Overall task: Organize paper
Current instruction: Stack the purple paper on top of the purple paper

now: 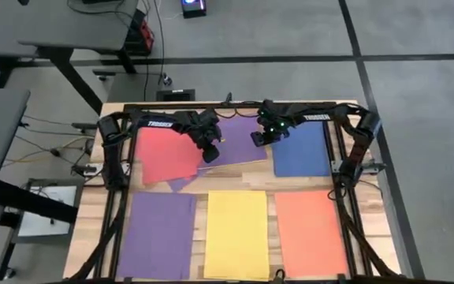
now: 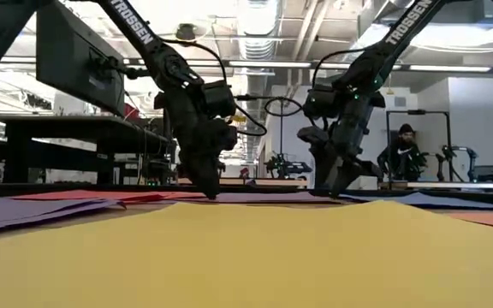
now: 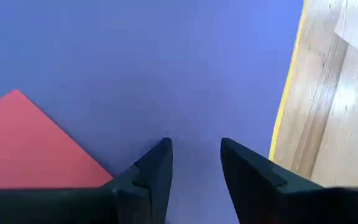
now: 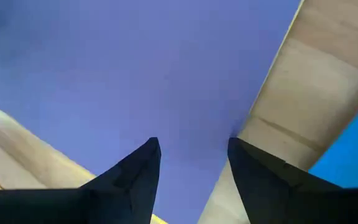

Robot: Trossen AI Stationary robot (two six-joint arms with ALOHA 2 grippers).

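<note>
A purple sheet of paper lies flat at the table's far middle. A yellow edge shows under its side. A red sheet lies to its left and a blue sheet to its right. My left gripper is open and points down over the purple sheet's near left part, beside the red sheet's corner. My right gripper is open and points down at the purple sheet's right edge, with bare wood beside it. My left gripper's open fingertips reach down to the purple sheet's surface from above. The low view shows them at sheet level, but I cannot tell whether they touch it. My right gripper's fingertips come down the same way at the sheet's right edge. Whether they touch it cannot be told.
Along the near side lie another purple sheet, a yellow sheet and an orange sheet, each flat on the wooden table. A purple corner pokes out under the red sheet. A person sits far behind the table.
</note>
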